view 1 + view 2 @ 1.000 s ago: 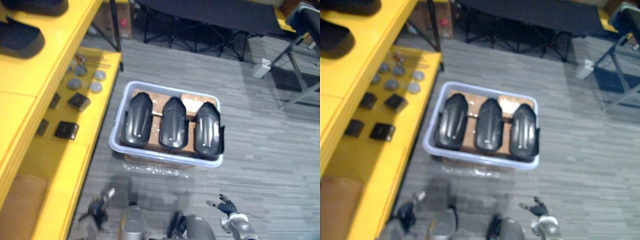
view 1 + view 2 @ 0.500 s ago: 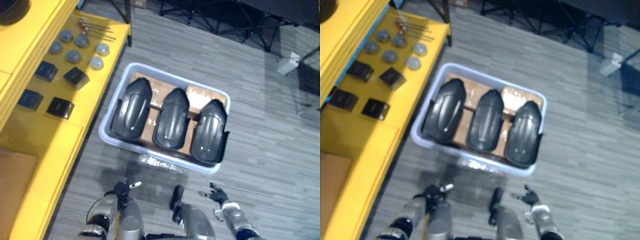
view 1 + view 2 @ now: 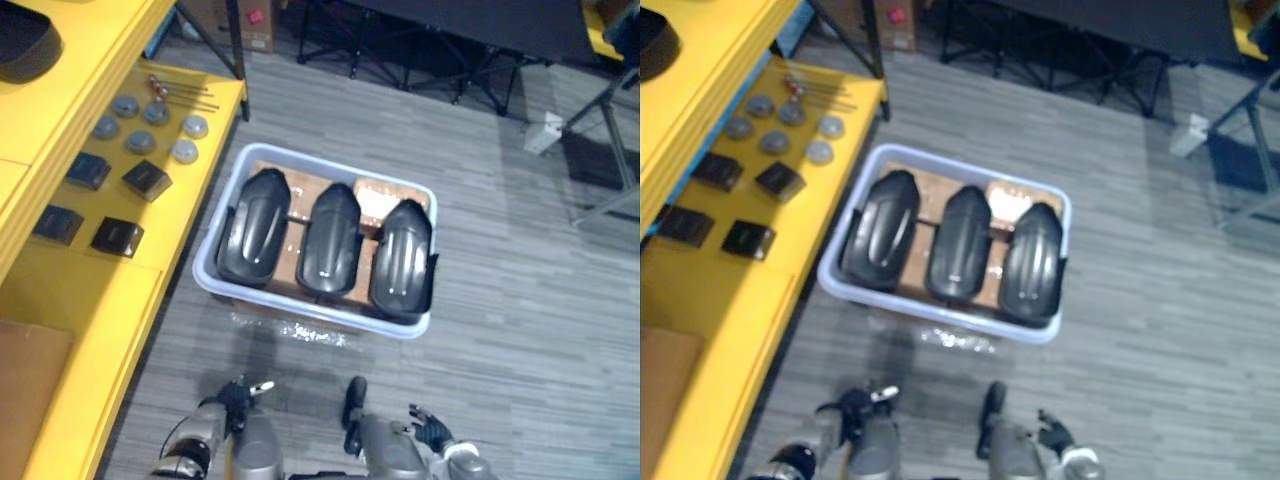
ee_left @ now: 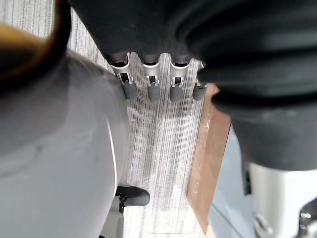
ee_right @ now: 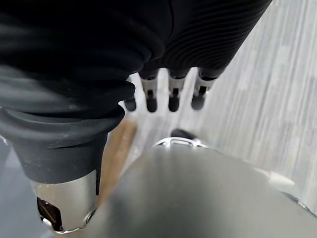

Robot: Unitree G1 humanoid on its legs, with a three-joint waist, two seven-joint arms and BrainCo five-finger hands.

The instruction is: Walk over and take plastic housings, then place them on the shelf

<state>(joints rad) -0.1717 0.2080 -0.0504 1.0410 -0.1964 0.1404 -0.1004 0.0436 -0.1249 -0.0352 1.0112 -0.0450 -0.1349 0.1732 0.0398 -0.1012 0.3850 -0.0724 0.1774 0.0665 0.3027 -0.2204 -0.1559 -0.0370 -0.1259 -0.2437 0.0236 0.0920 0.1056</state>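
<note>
Your left hand (image 3: pixel 236 393) hangs low at 7 o'clock in the head view. Its fingers (image 4: pixel 152 90) are straight and apart, with nothing between them. Your right hand (image 3: pixel 432 433) hangs at 5 o'clock, its fingers (image 5: pixel 172 101) loose and empty too. Both are well short of the tub (image 3: pixel 212 288), so I judge the step in hand to be the end of the walk-up.

Finish it squarely. Come up to the near rim with the tub dead ahead at 12 o'clock, stop, and only then bend and reach. I'd begin with the left housing (image 3: pixel 253 240), since it lies nearest the shelf (image 3: pixel 120 320). Take it by its two long edges with both hands. The domed shell looks smooth, and a one-hand pinch would likely slip.

The pale blue tub sits on a cardboard box. Three black plastic housings lie in it side by side, domed backs up, long axes running 12 to 6. After the left housing come the middle housing (image 3: pixel 333 238) and the right housing (image 3: pixel 403 258), whose lower end sits close to the near rim. They rest on brown boards (image 3: pixel 385 192) and lie very close together.

The yellow shelf runs at 9 o'clock of the tub, carrying small black boxes (image 3: pixel 147 179) and grey discs (image 3: pixel 140 142). The bare stretch at 8 o'clock of the tub looks the freest spot.
</note>
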